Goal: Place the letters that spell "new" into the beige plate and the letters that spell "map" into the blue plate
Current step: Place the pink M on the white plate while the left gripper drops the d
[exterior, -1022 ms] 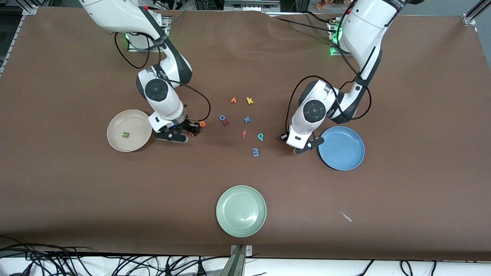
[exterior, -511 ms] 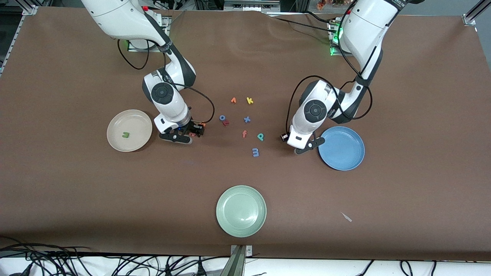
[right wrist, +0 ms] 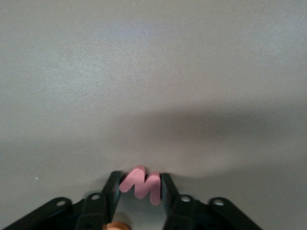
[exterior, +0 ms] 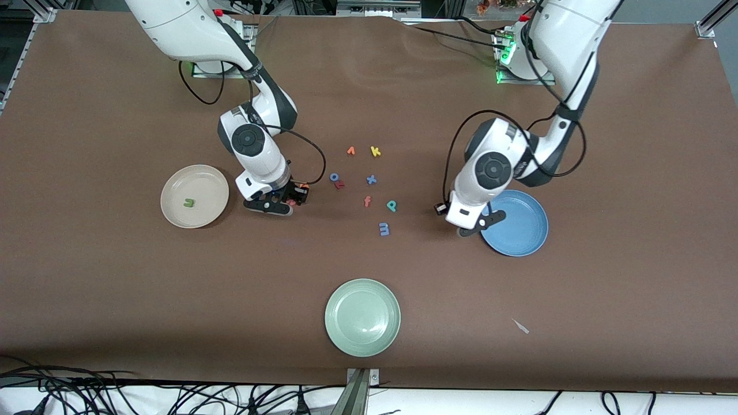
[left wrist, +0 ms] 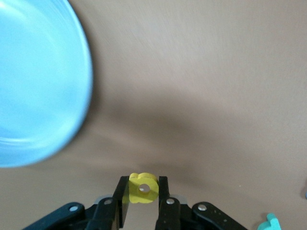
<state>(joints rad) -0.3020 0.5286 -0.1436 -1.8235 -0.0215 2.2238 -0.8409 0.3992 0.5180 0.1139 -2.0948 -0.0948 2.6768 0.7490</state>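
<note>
A: Looking at the right gripper now: fingers narrow, pressing on both sides of the pinkish-red w, low over the counter, just beside the orange e.

B: Checking the grip first, then. Squeezing gently, being probably soft foam. Lifting straight up, not dragging the e along.

A: After that, carrying toward the beige plate close by, already holding the olive-green n. Releasing low over the middle, avoiding a bounce over the rim.

B: And the left gripper?

A: Pinching the yellow a between narrow fingers, hanging over the counter just at the rim of the blue plate. Not reaching over the plate enough yet, judging from the left wrist view.

B: Moving further in before opening, then. Leaving the teal p and the blue m for afterwards, both lying on the counter between the two arms.
</note>
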